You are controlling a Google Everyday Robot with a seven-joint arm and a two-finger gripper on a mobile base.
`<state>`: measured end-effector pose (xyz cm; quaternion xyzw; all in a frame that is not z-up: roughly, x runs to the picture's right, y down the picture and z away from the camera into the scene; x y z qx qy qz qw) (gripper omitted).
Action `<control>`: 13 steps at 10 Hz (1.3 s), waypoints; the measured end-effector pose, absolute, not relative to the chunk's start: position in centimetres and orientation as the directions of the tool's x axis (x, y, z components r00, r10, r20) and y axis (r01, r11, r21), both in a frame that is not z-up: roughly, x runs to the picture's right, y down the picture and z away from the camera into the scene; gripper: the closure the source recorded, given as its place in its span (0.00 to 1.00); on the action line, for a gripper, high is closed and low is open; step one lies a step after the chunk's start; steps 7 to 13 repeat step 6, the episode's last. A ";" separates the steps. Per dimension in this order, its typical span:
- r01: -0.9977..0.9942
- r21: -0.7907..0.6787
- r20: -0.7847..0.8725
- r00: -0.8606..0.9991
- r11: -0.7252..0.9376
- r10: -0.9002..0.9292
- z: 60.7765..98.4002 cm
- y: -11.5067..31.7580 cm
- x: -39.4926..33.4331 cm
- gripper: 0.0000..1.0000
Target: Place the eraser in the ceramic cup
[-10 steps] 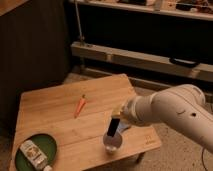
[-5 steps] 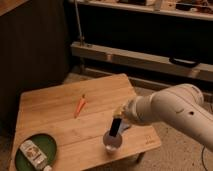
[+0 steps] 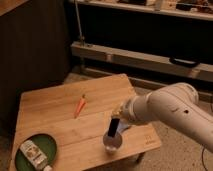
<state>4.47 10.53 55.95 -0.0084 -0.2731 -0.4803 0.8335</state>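
One arm (image 3: pixel 172 110) reaches in from the right across the worktop (image 3: pixel 60 107), a pale wooden square. Between the earlier frames and now the arm's posture is nearly the same; the visible change is small and shows in the forearm and elbow too.

Pincer (image 3: pixel 118 116): high over the near right part of the worktop, directly above the cup (image 3: pixel 112 143). It is clamped shut.

Eraser (image 3: pixel 114 127): standing close to upright, top end up at the pincer, bottom end toward the mouth of the cup. Whether its lower end is clear of the rim or meets it, a second ago or now, I cannot tell.

Cup: upright near the front right corner of the worktop, position unchanged across frames.

Judgement: transport is in hand, late in the task; how near the insertion step is, I cannot tell. What remains is whatever descent is still needed, a release, then a clear lift away. Risk: the eraser is roughly as tall as the cup, so it will likely lean on the rim and could tip a light cup.

Also present, unmoved: plate (image 3: pixel 42 147) at the front left with a small bottle (image 3: pixel 31 153) on it; carrot (image 3: pixel 80 104) mid-worktop, well apart from the cup.
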 end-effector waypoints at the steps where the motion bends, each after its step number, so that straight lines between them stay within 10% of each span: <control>1: 0.806 0.249 0.462 0.388 0.536 -0.798 54.9 11.0 4.1 1.00; 13: 0.808 0.227 0.435 0.416 0.544 -0.799 49.2 13.6 4.0 1.00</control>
